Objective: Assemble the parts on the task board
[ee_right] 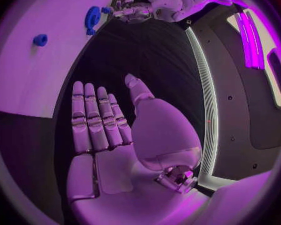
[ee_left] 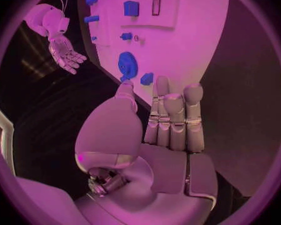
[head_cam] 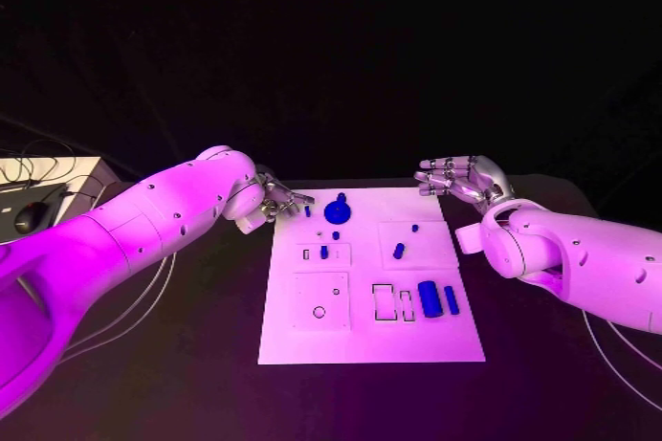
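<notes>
While both arms reach in over the black table (head_cam: 165, 364), the white task board (head_cam: 372, 341) lies at the middle. The left hand (head_cam: 276, 200) hovers at the board's eleven o'clock corner, fingers curled, holding nothing. The right hand (head_cam: 462, 180) hangs off the one o'clock corner, likewise empty and loose. A blue gear (head_cam: 338, 209) sits near twelve o'clock; two blue bars (head_cam: 439, 298) lie toward four o'clock.
</notes>
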Motion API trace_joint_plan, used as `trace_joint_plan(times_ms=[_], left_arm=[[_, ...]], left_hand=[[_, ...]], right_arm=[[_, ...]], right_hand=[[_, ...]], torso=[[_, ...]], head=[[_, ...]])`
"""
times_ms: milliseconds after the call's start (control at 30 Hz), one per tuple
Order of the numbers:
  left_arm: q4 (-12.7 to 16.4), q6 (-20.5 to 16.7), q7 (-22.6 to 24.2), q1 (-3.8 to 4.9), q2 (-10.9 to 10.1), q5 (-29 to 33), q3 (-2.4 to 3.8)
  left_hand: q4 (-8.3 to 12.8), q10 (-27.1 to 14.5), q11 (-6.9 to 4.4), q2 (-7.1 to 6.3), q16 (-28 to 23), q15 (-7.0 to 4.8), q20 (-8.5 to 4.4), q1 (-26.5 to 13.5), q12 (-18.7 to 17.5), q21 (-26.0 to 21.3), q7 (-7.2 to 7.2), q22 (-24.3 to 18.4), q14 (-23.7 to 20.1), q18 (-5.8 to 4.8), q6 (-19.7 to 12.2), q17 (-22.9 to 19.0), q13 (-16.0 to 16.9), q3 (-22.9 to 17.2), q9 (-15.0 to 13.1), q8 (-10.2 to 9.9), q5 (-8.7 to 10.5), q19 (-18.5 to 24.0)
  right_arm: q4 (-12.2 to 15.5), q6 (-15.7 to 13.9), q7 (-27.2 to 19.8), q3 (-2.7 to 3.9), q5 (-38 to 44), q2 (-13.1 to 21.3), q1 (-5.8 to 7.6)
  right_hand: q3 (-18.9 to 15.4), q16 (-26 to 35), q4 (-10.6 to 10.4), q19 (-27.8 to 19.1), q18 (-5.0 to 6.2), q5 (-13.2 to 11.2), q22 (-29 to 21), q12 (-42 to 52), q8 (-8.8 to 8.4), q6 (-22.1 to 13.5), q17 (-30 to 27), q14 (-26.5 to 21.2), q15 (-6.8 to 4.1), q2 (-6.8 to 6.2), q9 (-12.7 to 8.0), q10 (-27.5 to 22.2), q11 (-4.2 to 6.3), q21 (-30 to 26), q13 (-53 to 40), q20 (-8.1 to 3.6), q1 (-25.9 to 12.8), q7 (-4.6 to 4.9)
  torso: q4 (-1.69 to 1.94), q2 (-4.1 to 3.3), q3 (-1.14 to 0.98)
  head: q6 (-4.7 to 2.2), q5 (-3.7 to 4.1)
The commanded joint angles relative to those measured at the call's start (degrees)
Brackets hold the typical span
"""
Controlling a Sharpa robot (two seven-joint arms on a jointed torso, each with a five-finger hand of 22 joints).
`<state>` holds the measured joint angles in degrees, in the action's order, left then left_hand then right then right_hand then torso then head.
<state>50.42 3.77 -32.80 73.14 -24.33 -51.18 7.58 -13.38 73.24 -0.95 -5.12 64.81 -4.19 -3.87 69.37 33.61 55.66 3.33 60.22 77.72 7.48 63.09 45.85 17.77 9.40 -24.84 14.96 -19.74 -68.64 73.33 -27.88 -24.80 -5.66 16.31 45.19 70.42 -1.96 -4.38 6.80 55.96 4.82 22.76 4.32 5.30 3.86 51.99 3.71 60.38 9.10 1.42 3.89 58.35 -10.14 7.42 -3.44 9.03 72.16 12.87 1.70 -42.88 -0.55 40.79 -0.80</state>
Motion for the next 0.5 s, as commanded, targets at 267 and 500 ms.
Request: trace_joint_plan(times_ms=[267,500], left_arm=[[-0.3,3.2,-1.1,0.38,0.6,-0.3,-0.06],[-0.5,3.2,-1.3,0.52,0.8,-0.5,-0.07]], left_hand=[[-1.1,1.4,-0.93,-0.59,1.9,-0.73,-1.04,-1.5,-0.3,3.2,-1.36,3.4,1.9,-1.20,-1.4,3.7,3.0,-0.6,-14.5,3.1,-0.15,-2.1],[-2.4,1.9,-1.37,-1.49,2.3,-1.05,-1.42,-2.1,-0.2,4.5,-2.07,5.2,2.5,-1.50,-0.6,6.0,4.9,-1.4,-24.1,1.9,-0.09,-2.9]], right_arm=[[0.1,-0.1,-0.9,0.04,0.0,0.0,0.16],[0.0,-0.1,-0.9,0.04,0.0,-0.1,0.17]], right_hand=[[0.4,0.3,0.1,-0.1,-0.03,0.4,-0.1,0.2,-0.15,0.3,0.0,-0.3,-0.13,0.07,0.0,-0.1,0.13,0.2,0.0,-0.17,-0.1,-0.03],[0.4,0.3,0.1,-0.1,-0.03,0.4,-0.1,0.2,-0.15,0.3,0.0,-0.3,-0.13,0.07,0.0,-0.1,0.13,0.2,0.0,-0.17,-0.1,-0.03]], torso=[[-0.07,0.01,-0.04],[-0.07,-0.01,-0.07]], head=[[0.26,0.01],[0.20,0.06]])
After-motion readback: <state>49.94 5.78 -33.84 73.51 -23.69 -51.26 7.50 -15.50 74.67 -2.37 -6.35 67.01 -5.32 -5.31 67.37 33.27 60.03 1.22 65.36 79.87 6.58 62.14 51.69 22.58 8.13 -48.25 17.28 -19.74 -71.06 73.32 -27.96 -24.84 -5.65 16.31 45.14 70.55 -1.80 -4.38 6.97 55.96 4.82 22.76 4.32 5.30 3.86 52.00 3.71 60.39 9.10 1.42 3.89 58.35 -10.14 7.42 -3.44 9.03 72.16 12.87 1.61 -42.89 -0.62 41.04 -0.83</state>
